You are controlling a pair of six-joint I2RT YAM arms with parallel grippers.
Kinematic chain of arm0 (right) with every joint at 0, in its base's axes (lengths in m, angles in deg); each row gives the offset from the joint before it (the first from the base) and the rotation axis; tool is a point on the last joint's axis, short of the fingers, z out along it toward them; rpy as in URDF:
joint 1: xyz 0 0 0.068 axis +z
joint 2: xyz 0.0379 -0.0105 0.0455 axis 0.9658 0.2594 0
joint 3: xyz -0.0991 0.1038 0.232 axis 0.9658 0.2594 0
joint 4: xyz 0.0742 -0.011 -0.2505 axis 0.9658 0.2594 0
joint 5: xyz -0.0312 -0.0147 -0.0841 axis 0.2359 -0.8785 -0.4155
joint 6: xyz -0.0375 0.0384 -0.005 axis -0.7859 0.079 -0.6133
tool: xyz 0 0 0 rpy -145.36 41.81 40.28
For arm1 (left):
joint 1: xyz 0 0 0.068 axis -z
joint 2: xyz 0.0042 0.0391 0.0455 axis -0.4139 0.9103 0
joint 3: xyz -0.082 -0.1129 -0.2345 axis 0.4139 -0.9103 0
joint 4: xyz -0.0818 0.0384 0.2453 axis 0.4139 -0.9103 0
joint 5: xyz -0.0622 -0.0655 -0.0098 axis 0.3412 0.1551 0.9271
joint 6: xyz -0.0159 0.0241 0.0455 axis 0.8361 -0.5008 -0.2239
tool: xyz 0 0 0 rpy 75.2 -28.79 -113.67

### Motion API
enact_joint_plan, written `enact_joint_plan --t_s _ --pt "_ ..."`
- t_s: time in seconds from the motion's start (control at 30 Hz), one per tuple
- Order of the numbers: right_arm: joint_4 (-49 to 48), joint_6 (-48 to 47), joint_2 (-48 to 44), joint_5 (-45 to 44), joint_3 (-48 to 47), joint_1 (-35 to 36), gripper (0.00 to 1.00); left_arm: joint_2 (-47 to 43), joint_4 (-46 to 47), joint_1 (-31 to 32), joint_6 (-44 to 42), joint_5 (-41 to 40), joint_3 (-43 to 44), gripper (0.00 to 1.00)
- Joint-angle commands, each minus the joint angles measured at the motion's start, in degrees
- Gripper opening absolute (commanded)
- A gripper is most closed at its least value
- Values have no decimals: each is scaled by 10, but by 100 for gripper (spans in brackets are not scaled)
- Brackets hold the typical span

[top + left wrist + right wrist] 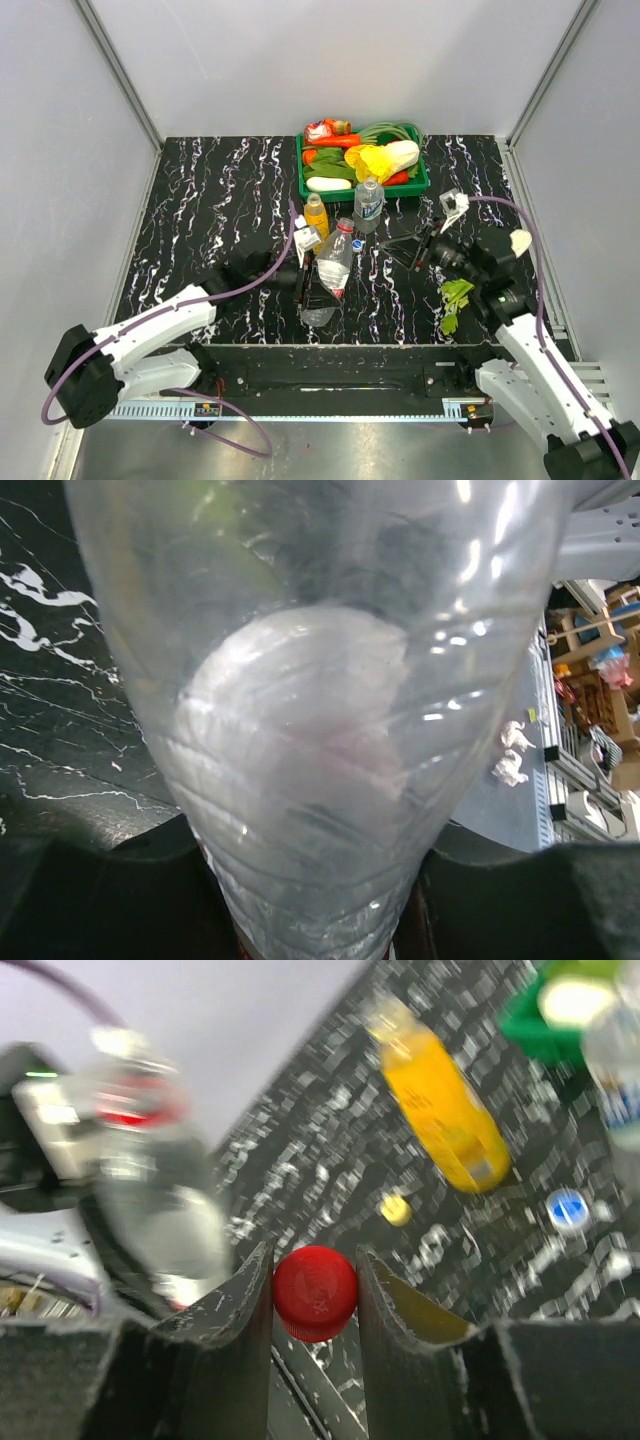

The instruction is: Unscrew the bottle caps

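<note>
Right wrist view alone shows my right gripper (314,1272) pinching the smooth, round red cap (315,1295), off and near the clear bottle (150,1195). My left gripper (320,925) clamps that glossy, ribbed bottle. Yellow cap (396,1209) and blue cap (567,1209) lie beyond it.

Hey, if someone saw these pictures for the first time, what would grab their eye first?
The red cap pinched in the right gripper stands out in the right wrist view. At mid-table the left gripper clamps a clear bottle, tilted. Behind it a green tray of bright vegetables sits near the far edge of the table.
</note>
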Motion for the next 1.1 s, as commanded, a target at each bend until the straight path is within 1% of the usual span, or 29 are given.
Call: enact_joint_plan --t_s 0.0,0.03,0.1,0.13,0.17,0.2,0.23,0.3,0.4,0.57,0.67,0.7,0.8,0.97,1.07 --pt "55 2 52 -101 55 1 5 -34 -11 -1 -10 -46 -1 28" --pt "56 9 64 -115 67 1 9 -36 -11 -1 -10 -41 -1 28" --pt "83 15 92 -179 76 1 16 -37 -15 -1 -11 -40 -2 29" --pt "93 16 100 -206 80 1 25 -37 -13 -1 -12 -36 -3 29" --pt "99 19 106 -226 81 1 40 -34 -15 -1 -12 -37 -2 29" --pt "100 20 109 -242 85 1 51 -32 -17 -1 -13 -37 -1 29" --pt "99 20 109 -252 87 1 59 -28 -16 -1 -12 -36 -1 30" --pt "99 23 106 -264 88 1 81 -23 -17 -1 -11 -32 0 30" --pt "108 21 93 -261 79 1 100 -23 -15 -1 -12 -34 -2 31" --pt "112 13 58 -204 48 1 100 -23 -16 -1 -14 -33 -1 32" --pt "84 8 35 -129 34 1 100 -21 -17 -1 -17 -30 0 33" --pt "74 15 29 -97 26 1 100 -18 -18 0 -17 -26 1 33" --pt "41 48 16 -41 13 1 100 -11 -30 12 -23 -25 12 33" --pt "-104 123 28 50 0 1 100 14 -69 53 -48 -37 47 34" --pt "-162 162 55 82 -8 1 100 29 -75 78 -57 -41 66 34"
